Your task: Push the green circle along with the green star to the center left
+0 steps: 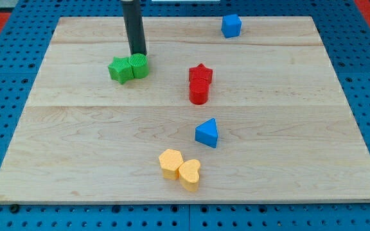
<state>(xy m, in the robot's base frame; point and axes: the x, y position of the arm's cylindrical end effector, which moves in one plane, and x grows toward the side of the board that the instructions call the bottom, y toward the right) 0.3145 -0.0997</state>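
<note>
The green star (119, 69) and the green circle (139, 65) sit touching each other in the upper left part of the wooden board (76, 128), the star on the view's left. My tip (138, 53) rests just above the green circle, at its top edge and about touching it. The dark rod rises straight up out of the view's top.
A red star (201, 74) sits against a red cylinder (199, 93) right of centre. A blue cube (231, 25) lies at the top right. A blue triangle (207, 133) lies below centre. Two yellow blocks, one (171, 162) a hexagon and one a heart (189, 174), touch near the bottom.
</note>
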